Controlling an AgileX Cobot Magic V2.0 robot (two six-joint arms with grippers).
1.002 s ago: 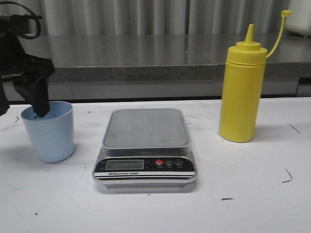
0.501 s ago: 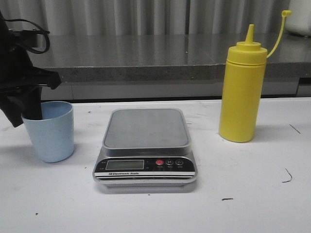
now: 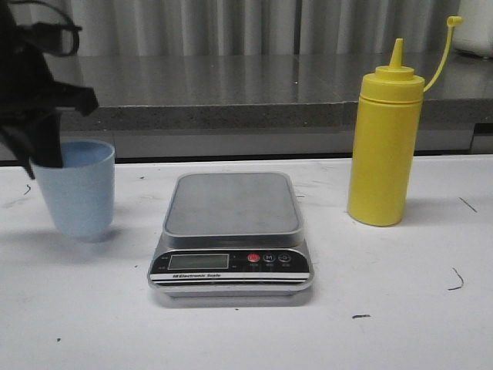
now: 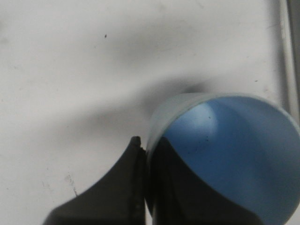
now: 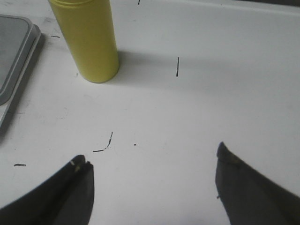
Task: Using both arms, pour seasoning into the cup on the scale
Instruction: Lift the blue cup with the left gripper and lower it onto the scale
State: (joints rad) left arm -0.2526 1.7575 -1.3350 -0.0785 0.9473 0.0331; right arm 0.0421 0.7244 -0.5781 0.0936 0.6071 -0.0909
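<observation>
The light blue cup (image 3: 75, 189) hangs slightly tilted just above the table at the far left, with my left gripper (image 3: 42, 154) shut on its rim. In the left wrist view one finger is inside the cup (image 4: 234, 154) and one outside, pinching the wall; the left gripper (image 4: 146, 150) sits at that rim. The grey scale (image 3: 231, 231) stands bare in the middle, right of the cup. The yellow seasoning bottle (image 3: 384, 139) stands upright on the right, its cap strap hanging open. My right gripper (image 5: 152, 161) is open over bare table, short of the seasoning bottle (image 5: 89, 40).
A grey stone ledge (image 3: 231, 92) runs behind the white table (image 3: 400, 308). Small dark marks (image 3: 456, 281) dot the table surface. The scale's edge (image 5: 14, 56) shows in the right wrist view, beside the bottle.
The left gripper closed on the cup's rim and lifted it; the cup now sits higher and tilted. The scale and bottle have not moved.
</observation>
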